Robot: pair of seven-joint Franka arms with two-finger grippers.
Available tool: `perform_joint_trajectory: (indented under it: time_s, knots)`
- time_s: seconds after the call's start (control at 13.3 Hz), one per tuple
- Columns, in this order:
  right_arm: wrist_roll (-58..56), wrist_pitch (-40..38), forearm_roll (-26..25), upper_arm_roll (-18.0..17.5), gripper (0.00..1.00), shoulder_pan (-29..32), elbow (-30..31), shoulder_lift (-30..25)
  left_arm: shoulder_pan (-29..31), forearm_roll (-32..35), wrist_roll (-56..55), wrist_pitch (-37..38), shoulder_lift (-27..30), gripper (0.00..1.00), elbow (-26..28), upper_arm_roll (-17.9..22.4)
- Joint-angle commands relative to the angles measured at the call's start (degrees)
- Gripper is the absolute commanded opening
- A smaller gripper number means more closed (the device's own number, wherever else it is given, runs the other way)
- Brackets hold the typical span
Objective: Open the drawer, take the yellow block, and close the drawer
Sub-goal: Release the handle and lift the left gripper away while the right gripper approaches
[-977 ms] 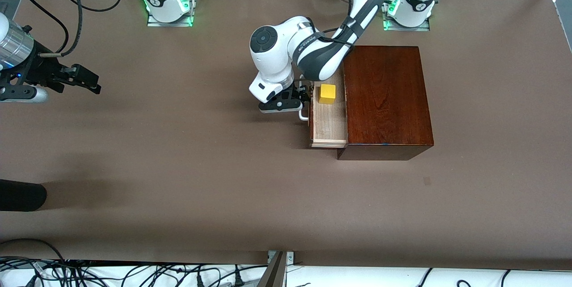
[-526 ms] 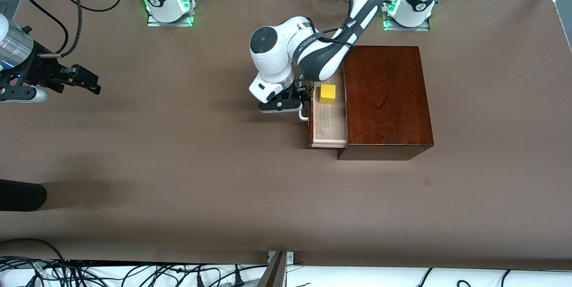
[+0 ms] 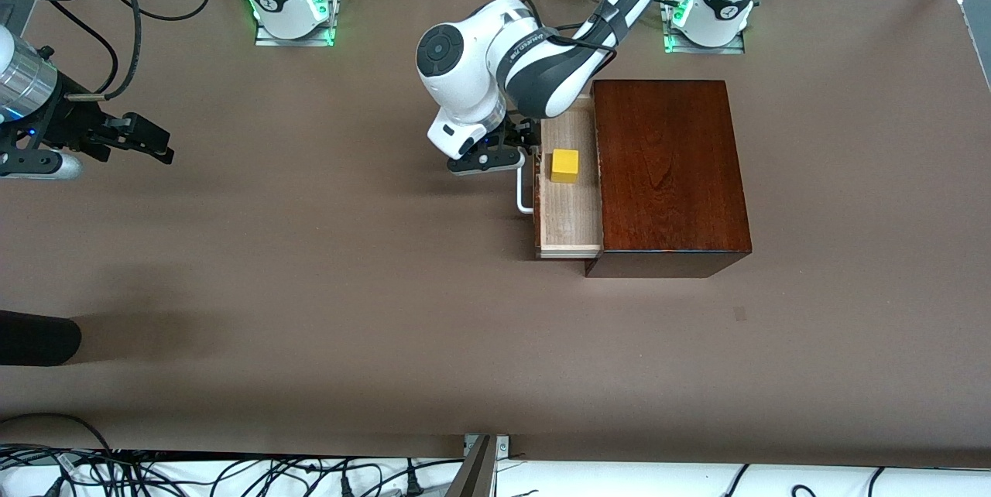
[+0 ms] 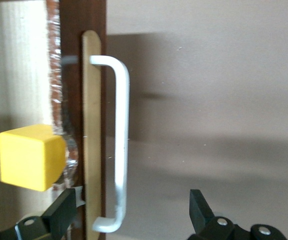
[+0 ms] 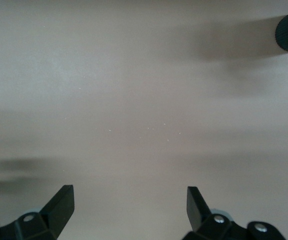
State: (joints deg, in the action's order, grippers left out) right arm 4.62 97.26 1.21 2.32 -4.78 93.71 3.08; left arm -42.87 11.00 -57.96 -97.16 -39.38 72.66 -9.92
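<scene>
L gripper (image 3: 517, 159) lifted off handle (image 3: 524, 191), fingers wide | drawer (image 3: 569, 207) open | R gripper (image 3: 147, 142) wide, waits

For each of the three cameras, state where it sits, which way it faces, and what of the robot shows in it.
Front view: high across the table, facing both arms' bases; shows left gripper, right gripper, open drawer.
Left wrist view: on the left wrist, looking down at the drawer's white handle and yellow block; open gripper fingertips show.
Right wrist view: on the waiting right wrist, facing bare table; open fingertips show.
Front and left wrist share block and handle.
</scene>
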Motion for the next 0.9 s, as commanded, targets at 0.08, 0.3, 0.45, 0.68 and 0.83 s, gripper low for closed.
perform_joint_trajectory:
  time_s: [0.08,0.3,0.45,0.68,0.83]
  knots:
    - [0.3,-0.8,0.6,0.0,1.0,-0.1,-1.3,0.4,1.1,-2.1,-0.2,5.4,3.9,1.0,-0.6,-0.6]
    - [-1.0,-0.5,0.7,-0.1,1.0,-2.9,-1.4,0.4,5.8,-6.2,-0.1,6.9,9.9,1.0,-0.2,-0.5]
    - [-0.8,-0.4,0.8,-0.1,1.0,-6.4,-1.8,0.4,10.2,-6.9,0.2,7.2,13.3,1.0,1.3,-0.6]
    - [-0.4,-0.3,1.4,-0.1,1.0,-11.2,-3.4,1.5,16.6,-7.3,8.7,9.9,18.7,1.0,3.7,-0.6]
    - [0.2,-0.2,1.6,-0.1,1.0,-14.4,-3.4,2.7,21.1,-8.8,16.2,10.9,22.2,1.0,6.1,0.2]
